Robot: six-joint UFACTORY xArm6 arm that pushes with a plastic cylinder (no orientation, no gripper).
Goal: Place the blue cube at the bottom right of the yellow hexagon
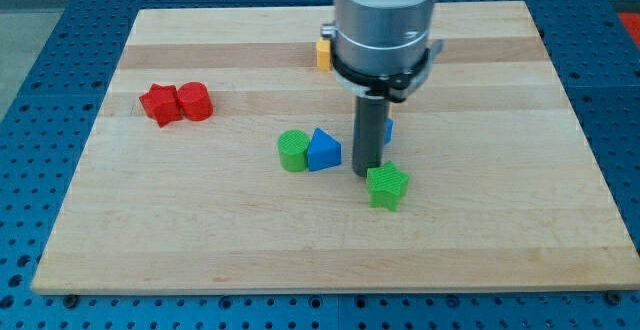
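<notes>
Tip (367, 174) beside green block (388, 187), blue cube (388, 130) behind

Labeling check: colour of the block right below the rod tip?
Green, touching my tip; camera view.

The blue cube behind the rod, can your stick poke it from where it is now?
Probably yes. My tip sits right beside the blue cube, which peeks out on the view's right of the rod, mostly hidden. Nothing shows between them. The green block is close by, toward the view's bottom, so I'd steer carefully.
</notes>
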